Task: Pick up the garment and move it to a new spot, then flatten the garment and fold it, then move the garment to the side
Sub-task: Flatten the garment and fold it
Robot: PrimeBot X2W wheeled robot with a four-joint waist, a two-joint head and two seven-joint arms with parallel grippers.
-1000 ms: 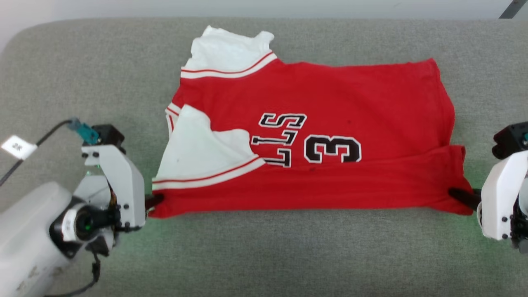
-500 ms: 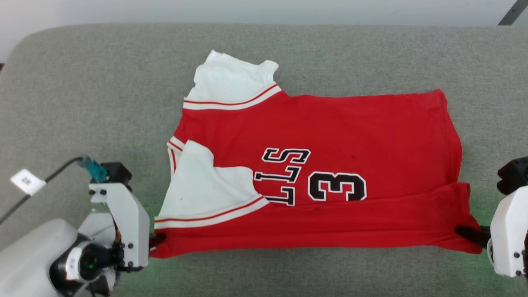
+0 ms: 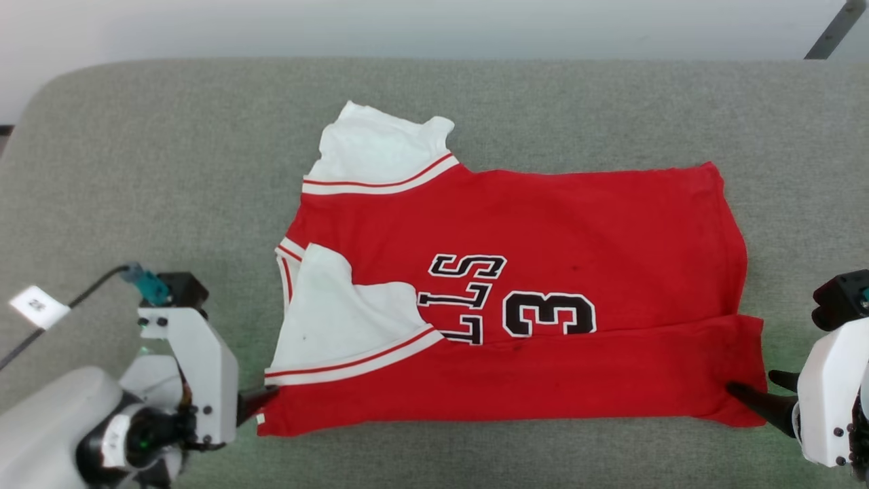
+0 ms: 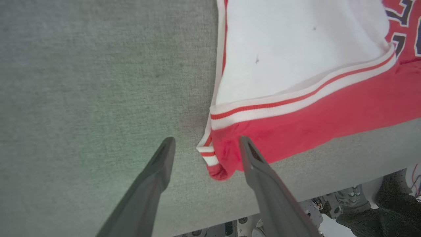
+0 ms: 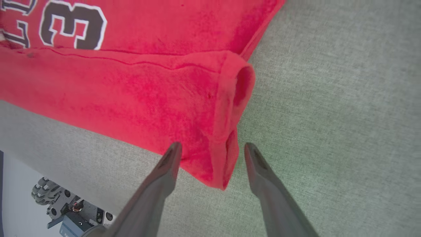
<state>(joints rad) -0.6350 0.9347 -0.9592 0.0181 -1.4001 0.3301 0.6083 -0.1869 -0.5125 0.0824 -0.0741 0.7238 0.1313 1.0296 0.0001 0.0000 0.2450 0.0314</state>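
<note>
Red shirt (image 3: pixel 543 272) lies spread on the grey counter (image 3: pixel 170 170), stretched between my two hands. My left hand (image 4: pixel 206 140) has its fingers apart, clamped on nothing. The shirt's striped collar-end corner sits in the gap between them. One finger (image 4: pixel 253 161) overlaps the red edge, the other is over bare counter. Can't tell if either finger actually touches the cloth. A white sleeve (image 3: pixel 339 326) with striped trim lies folded onto the red body just ahead of this hand. The other sleeve (image 3: pixel 380 146) sticks out well beyond it at the far edge. My right hand (image 5: pixel 212 144) is also spread, gripping nothing. The hem-end corner, with its rolled-over fold, pokes between those fingers. The edge of the shirt nearest both hands is folded over as a long red strip (image 3: pixel 543 380) running from one hand to the other. The black number 3 (image 3: pixel 548 314) and letters sit just past that strip, about midway between my hands.
</note>
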